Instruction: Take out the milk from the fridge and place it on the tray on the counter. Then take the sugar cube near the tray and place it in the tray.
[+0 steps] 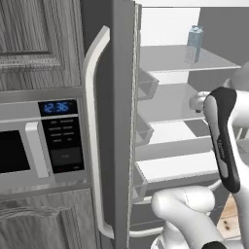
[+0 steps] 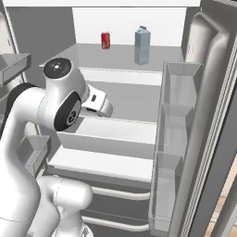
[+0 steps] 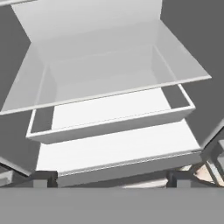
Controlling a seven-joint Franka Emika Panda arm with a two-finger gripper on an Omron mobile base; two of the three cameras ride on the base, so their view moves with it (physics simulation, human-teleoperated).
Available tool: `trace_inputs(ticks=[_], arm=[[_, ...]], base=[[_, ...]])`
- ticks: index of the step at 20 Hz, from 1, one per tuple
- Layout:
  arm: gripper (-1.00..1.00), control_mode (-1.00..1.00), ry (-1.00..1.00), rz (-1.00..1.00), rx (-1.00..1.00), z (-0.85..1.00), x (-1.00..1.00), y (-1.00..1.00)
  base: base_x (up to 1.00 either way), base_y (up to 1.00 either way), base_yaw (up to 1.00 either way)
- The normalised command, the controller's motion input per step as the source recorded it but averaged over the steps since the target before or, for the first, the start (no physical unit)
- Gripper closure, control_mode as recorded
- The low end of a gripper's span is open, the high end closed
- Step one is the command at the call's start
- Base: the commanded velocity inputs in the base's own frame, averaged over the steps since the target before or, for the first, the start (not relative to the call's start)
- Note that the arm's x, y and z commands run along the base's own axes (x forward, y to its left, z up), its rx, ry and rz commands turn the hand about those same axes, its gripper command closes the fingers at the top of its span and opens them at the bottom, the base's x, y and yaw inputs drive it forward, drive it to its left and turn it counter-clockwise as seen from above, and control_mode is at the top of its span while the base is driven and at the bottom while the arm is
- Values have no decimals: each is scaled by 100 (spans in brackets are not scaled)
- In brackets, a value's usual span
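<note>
Right base view: the fridge point(image 2: 203, 92) is seen with its door swung open at the right of the frame, three clear door bins point(image 2: 173, 139) stacked along the door's inner face. The milk point(image 2: 142, 45) is found upright at upper centre, on the top shelf point(image 2: 92, 58) near its front edge, and a red can point(image 2: 105, 40) stands well apart to its left. Open shelf surface is noted in front of the can. The arm's wrist is seen at centre left, level with the second shelf, below the carton.

In the left base view the milk point(image 1: 194, 44) appears at upper right, past the door edge and its long curved handle point(image 1: 92, 136); a microwave point(image 1: 41, 141) occupies the left.

In the hand view the fingertips point(image 3: 43, 178) are spread wide at the lower corners, with nothing between them, and a white drawer's front rim point(image 3: 109, 124) crosses the middle under a clear shelf edge point(image 3: 105, 97).
</note>
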Motion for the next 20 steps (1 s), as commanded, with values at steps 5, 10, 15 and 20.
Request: trace_inputs(ticks=[5,10,15,20], arm=[[-100,-100,-20,-17,1,46,0,-37],[-100,-100,-20,-25,0,35,0,-34],[-100,-100,-15,-26,0,27,5,0],[-100,-100,-7,-8,1,26,24,-4]], base=[[0,0,0],[0,0,0],[0,0,0],[0,0,0]])
